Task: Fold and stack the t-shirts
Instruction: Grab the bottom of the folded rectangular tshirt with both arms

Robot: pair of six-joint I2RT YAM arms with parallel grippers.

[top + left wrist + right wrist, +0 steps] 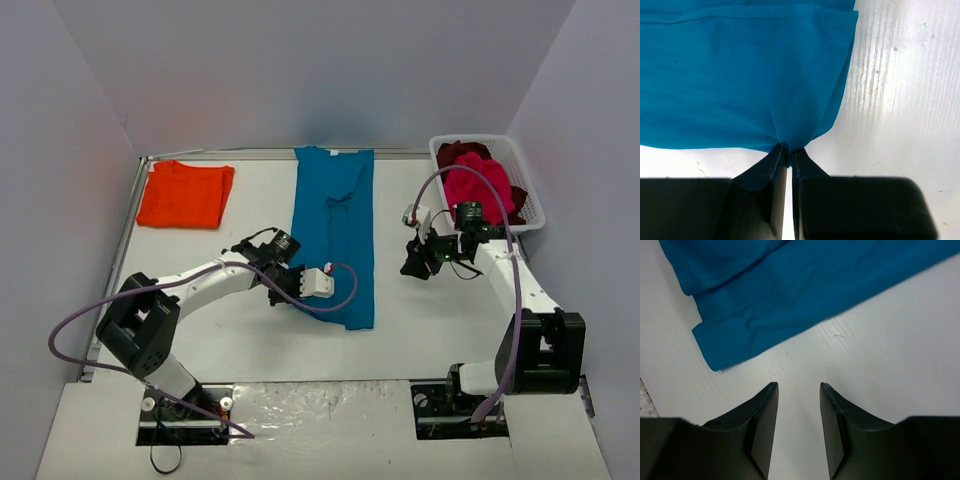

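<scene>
Teal tee (335, 230) lies flat in a long narrow strip mid-table (430, 310), long axis running top to bottom of the top view, collar end at the top. Left gripper (788, 151) is clenched on its left hem edge near the bottom. Right gripper (797, 387) is spread, holding nothing, right of the strip. Folded orange tee (185, 195) upper left. Magenta tee (478, 185) and dark red tee (455, 152) are bunched in the basket (528, 180) upper right, shapes unclear.
</scene>
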